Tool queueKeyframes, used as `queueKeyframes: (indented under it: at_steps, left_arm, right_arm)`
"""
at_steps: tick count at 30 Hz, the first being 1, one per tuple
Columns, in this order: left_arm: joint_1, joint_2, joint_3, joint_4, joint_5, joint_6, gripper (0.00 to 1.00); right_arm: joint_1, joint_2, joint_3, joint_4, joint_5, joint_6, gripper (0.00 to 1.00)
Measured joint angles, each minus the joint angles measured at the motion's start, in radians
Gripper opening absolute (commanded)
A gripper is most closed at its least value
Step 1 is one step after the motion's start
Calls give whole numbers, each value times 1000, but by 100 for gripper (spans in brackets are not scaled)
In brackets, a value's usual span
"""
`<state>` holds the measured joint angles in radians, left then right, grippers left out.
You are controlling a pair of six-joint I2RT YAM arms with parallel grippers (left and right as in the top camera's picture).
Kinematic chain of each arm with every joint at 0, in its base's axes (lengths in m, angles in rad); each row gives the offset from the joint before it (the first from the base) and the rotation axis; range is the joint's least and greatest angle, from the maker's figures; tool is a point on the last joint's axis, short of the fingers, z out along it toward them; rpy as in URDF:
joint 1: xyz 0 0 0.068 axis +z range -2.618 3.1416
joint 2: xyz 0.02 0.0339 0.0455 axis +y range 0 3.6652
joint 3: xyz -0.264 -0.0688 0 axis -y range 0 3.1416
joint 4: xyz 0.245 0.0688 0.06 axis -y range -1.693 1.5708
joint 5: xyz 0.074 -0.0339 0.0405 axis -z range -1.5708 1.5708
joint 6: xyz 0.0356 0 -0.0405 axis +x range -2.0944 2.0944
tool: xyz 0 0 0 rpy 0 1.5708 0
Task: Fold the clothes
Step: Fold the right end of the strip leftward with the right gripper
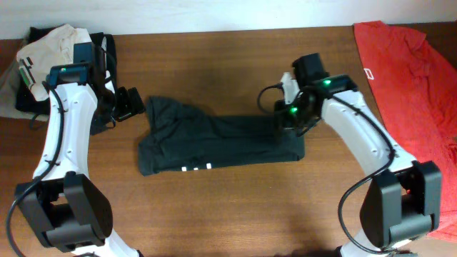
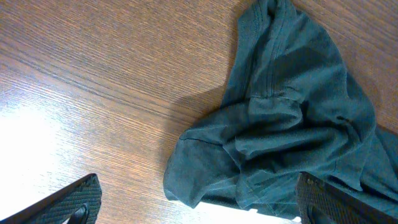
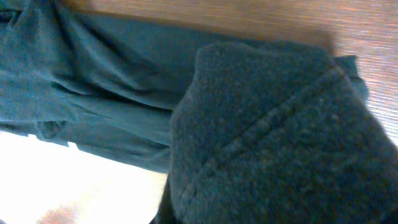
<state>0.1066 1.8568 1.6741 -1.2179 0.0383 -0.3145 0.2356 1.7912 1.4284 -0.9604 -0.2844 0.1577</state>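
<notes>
At the near hem of the dark T-shirt (image 1: 221, 139), white lettering (image 1: 196, 168) peeks out. The shirt lies mid-bench (image 1: 228, 214) as a long band, so the lengthwise folding looks done and the crosswise folds are not yet made. The left tool (image 2: 198, 186) gapes wide and empty beside the rumpled left end. The right tool (image 1: 288, 118) is closed on the cloth at the right end. Along the right side lies a red T-shirt (image 1: 407, 64), and farther back lie pale garments (image 1: 50, 43).
</notes>
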Motion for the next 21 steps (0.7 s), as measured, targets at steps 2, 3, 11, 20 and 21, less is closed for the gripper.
queueKeyframes:
  at_steps: [2, 3, 11, 20, 21]
  left_arm:
    - [0, 0, 0, 0, 0, 0, 99]
    - [0, 0, 0, 0, 0, 0, 99]
    - [0, 0, 0, -1, 0, 0, 99]
    - [0, 0, 0, -1, 0, 0, 99]
    - [0, 0, 0, -1, 0, 0, 99]
  right_arm:
    - [51, 23, 0, 16, 8, 21, 8]
    - [70, 42, 0, 31, 12, 27, 15]
    - [142, 116, 0, 77, 18, 57, 60]
    - [31, 126, 179, -156, 19, 67, 49]
    - [32, 126, 174, -156, 20, 63, 41]
